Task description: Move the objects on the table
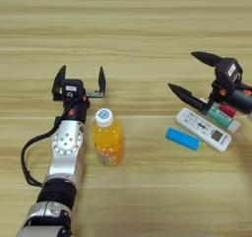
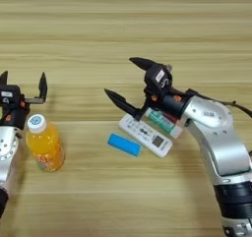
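1. The surface (image 1: 133,29) is light-brown wood, its plank grain running left to right.
2. The bottle (image 1: 107,138) is clear plastic filled with orange juice, rounded, with a white cap. It lies left of centre with the cap toward the far side, just right of the silver left arm.
3. The left gripper (image 1: 79,82) sits just beyond the bottle's cap; its two black fingers are spread wide and hold nothing.
4. The block (image 2: 124,144) is a flat, smooth blue rectangle, its long axis running from far-left to near-right, just left of the remote.
5. The remote (image 2: 146,135) is a long white slab with small buttons, also slanting from far-left to near-right.
6. The tube (image 2: 165,122) is white and green, lying parallel to the remote on its far side and partly hidden by the right gripper.
7. The cube (image 1: 227,110) shows as a small red patch beside the tube.
8. The right gripper (image 2: 124,80) hangs above the remote's far-left end; its pointed black fingers are spread wide and empty.
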You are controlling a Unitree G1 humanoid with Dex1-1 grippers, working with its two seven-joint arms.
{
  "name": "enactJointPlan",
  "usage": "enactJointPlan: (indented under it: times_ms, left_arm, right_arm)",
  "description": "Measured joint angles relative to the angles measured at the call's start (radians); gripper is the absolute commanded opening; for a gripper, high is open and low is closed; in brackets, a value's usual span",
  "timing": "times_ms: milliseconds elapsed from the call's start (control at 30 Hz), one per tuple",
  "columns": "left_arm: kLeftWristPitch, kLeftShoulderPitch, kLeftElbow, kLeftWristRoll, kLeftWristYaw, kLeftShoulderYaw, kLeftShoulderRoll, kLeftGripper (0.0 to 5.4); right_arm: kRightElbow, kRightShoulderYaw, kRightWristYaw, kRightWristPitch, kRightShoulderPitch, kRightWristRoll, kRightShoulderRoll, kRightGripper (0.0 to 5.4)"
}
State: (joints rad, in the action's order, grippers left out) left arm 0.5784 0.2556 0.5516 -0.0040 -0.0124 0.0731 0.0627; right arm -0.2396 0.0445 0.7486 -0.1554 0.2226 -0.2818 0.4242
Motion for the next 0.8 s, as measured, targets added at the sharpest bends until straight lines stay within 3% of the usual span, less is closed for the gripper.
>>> enactJointPlan:
  times_ms: [233, 333, 467, 567, 767, 800]
  left_arm:
    - [0.001, 0.000, -0.002, -0.001, -0.003, 0.001, 0.002, 5.40]
    - [0.001, -0.001, -0.004, -0.002, -0.009, 0.001, 0.008, 5.40]
    - [0.001, -0.003, -0.012, -0.002, -0.011, 0.002, 0.010, 5.40]
    - [0.002, -0.004, -0.013, -0.003, -0.013, 0.002, 0.010, 5.40]
    - [0.005, -0.004, -0.013, -0.004, -0.015, 0.003, 0.013, 5.40]
    - [0.006, -0.004, -0.013, -0.004, -0.016, 0.004, 0.014, 5.40]
  right_arm:
    - [0.093, -0.004, -0.069, 0.223, 0.015, 0.038, -0.089, 5.36]
    - [0.200, 0.001, -0.162, 0.345, 0.039, 0.138, -0.128, 5.36]
    - [0.287, 0.001, -0.262, 0.441, 0.058, 0.206, -0.173, 5.36]
    - [0.373, -0.005, -0.392, 0.549, 0.096, 0.320, -0.188, 5.36]
    - [0.478, -0.031, -0.555, 0.621, 0.123, 0.403, -0.208, 5.36]
    - [0.505, -0.041, -0.617, 0.629, 0.132, 0.441, -0.207, 5.36]
